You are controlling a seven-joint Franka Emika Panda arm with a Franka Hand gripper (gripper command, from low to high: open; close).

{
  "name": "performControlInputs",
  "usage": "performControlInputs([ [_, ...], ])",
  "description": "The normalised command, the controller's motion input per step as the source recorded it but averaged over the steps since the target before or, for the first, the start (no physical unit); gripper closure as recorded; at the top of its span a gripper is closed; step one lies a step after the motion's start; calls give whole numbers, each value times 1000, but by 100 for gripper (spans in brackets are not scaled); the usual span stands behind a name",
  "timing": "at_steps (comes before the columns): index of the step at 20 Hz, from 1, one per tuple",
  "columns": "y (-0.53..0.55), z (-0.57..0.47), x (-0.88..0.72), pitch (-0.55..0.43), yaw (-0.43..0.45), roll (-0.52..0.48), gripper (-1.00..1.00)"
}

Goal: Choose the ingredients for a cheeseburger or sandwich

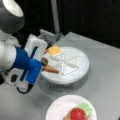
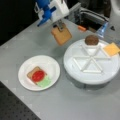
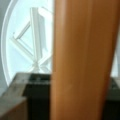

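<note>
The gripper (image 2: 59,27) was clamped on a tan toast slice (image 2: 61,35), which hung clear of every surface, tilted, in the air at about 10 o'clock from the white divided tray (image 2: 75,68) in a front view. In a front view the same slice showed edge-on (image 1: 50,69) at the tray's 9 o'clock rim (image 1: 82,72), and in the wrist view it filled the middle as a broad tan band (image 3: 82,60) over the tray's dividers (image 3: 35,50). Still in the tray: the dark brown patty (image 2: 91,39) at 12 o'clock and the yellow-orange cheese square (image 2: 111,49) at about 2 o'clock. On the white paper plate (image 2: 51,65), at 8 o'clock from the tray, lay the sandwich so far: a bottom toast (image 2: 31,72) with the red disc (image 2: 38,75) on it and the green disc (image 2: 45,81) partly beneath the red. Judgement: the step in hand was carrying the top toast from tray to plate. The placement called for levelling the tilted slice and centring it on the off-centre stack so the discs did not slide.
</note>
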Motion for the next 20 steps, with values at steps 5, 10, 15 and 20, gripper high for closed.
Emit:
performControlInputs([
  [5,-164,54,1000,42,360,20,100],
  [10,-224,-99,1000,-7,300,59,100],
  [15,-271,-122,816,-35,263,114,100],
  [20,-165,-112,366,-21,250,163,100],
])
